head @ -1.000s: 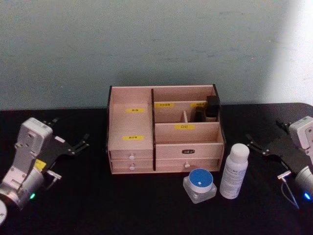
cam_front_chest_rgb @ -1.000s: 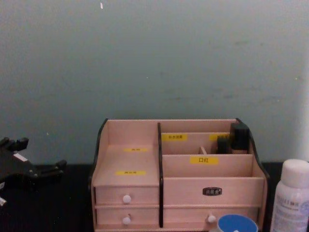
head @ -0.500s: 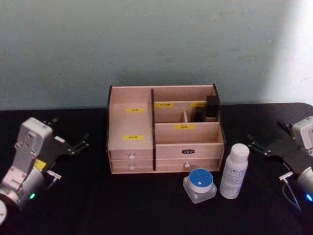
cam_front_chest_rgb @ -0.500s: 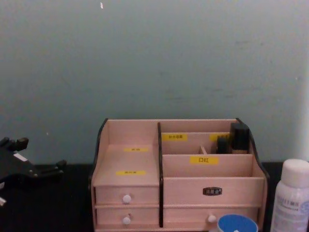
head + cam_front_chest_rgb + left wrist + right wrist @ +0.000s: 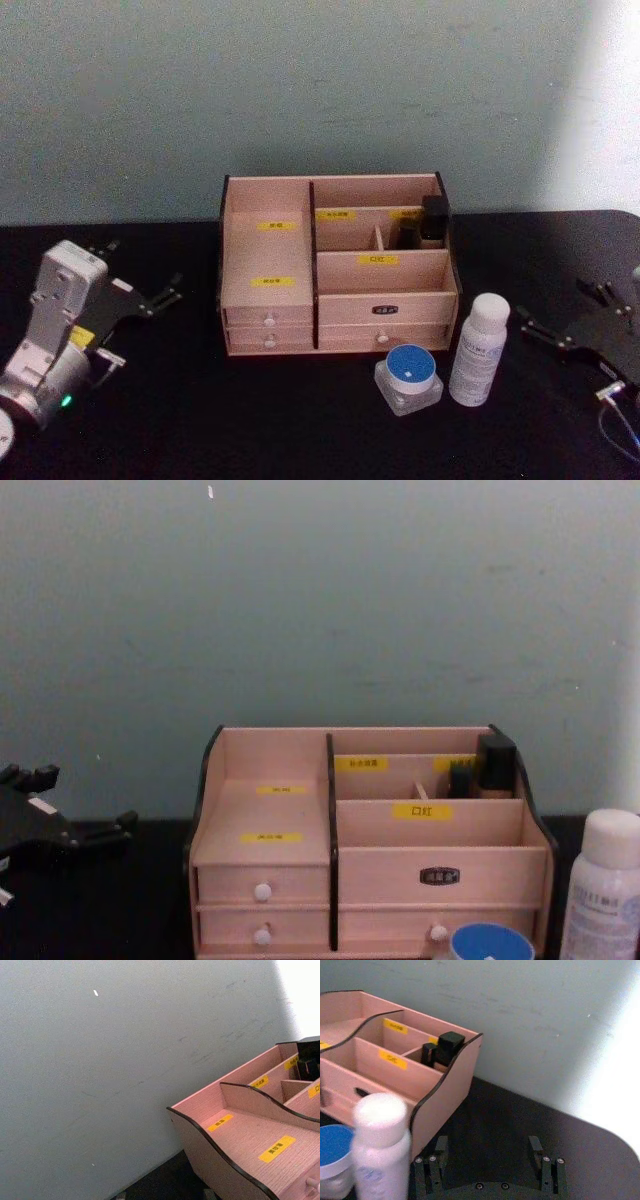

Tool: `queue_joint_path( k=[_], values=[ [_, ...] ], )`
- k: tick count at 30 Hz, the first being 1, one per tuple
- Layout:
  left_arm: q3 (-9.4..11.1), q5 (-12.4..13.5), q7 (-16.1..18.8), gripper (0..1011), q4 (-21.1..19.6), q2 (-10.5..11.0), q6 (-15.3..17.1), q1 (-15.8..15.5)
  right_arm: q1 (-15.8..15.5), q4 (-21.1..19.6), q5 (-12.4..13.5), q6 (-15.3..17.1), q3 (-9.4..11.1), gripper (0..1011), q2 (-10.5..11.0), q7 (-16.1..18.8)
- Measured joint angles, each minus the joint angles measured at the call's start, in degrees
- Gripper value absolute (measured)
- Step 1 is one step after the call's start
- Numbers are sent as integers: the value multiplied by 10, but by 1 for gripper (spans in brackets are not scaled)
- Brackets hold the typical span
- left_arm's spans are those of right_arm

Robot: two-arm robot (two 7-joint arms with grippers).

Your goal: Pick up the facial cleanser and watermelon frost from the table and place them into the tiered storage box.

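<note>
The one label that reads clearly is the yellow label [image 5: 421,811] on the front right compartment of the tiered storage box [image 5: 500,865]: "口红". Its other yellow labels [image 5: 270,837] carry characters too small to make out. The dark plate [image 5: 440,876] on the front panel above the right drawer is illegible, as is the faint bluish print on the white bottle [image 5: 600,905].
</note>
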Motion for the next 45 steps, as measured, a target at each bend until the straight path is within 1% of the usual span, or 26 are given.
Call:
queue_joint_path(
  k=[5, 10, 15, 18, 22, 24, 27, 32, 34, 38, 45],
  values=[
    [0, 0, 0, 1001, 0, 0, 0, 0, -35, -37, 31, 23, 24, 1002, 20, 29],
    [0, 0, 0, 1001, 0, 0, 0, 0, -63, -64, 52, 34, 43, 1002, 37, 57],
    [0, 0, 0, 1002, 0, 0, 0, 0, -78, -78, 63, 42, 55, 1002, 48, 79],
    [0, 0, 0, 1001, 0, 0, 0, 0, -86, -86, 70, 46, 62, 1002, 55, 98],
    [0, 0, 0, 1001, 0, 0, 0, 0, -93, -93, 90, 51, 72, 1002, 58, 130],
    [0, 0, 0, 1001, 0, 0, 0, 0, -94, -94, 96, 52, 75, 1002, 58, 140],
    [0, 0, 0, 1001, 0, 0, 0, 0, -91, -94, 109, 56, 77, 1002, 54, 166],
    [0, 0, 0, 1001, 0, 0, 0, 0, -82, -90, 116, 60, 76, 1002, 46, 192],
    [0, 0, 0, 1001, 0, 0, 0, 0, -77, -87, 116, 61, 74, 1002, 42, 202],
    [0, 0, 0, 1001, 0, 0, 0, 0, -66, -80, 114, 63, 68, 1002, 35, 210],
    [0, 0, 0, 1001, 0, 0, 0, 0, -42, -60, 98, 67, 53, 1002, 19, 214]
  ],
)
